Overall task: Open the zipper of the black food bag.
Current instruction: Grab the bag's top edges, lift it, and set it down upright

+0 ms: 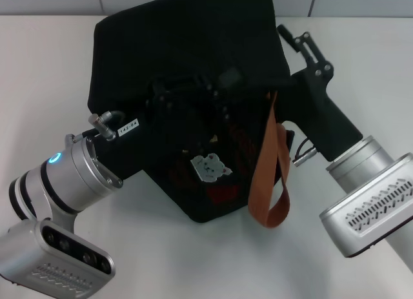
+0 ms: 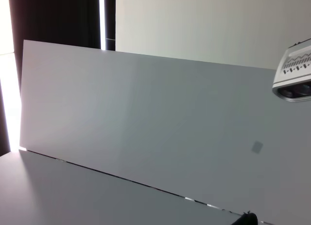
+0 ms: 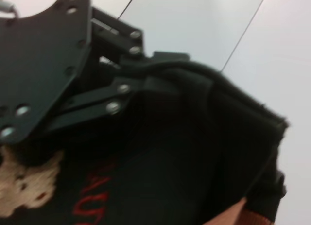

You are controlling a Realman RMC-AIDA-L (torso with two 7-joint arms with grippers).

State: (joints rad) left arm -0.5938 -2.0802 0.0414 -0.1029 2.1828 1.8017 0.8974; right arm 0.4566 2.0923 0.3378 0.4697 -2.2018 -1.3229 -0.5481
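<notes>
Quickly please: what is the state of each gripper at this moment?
Left gripper: on the black food bag, fingers closed on it.
Right gripper: beside the bag, open and empty.

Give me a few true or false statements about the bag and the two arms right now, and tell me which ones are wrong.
1. The black food bag lies on a white table. True.
2. An orange-brown handle hangs down the bag's front. True.
3. The left gripper is parked far from the bag. False: it reaches onto the bag's front.
4. The bear picture is green. False: it is tan and white.
5. The right gripper is at the bag's right side. True.
</notes>
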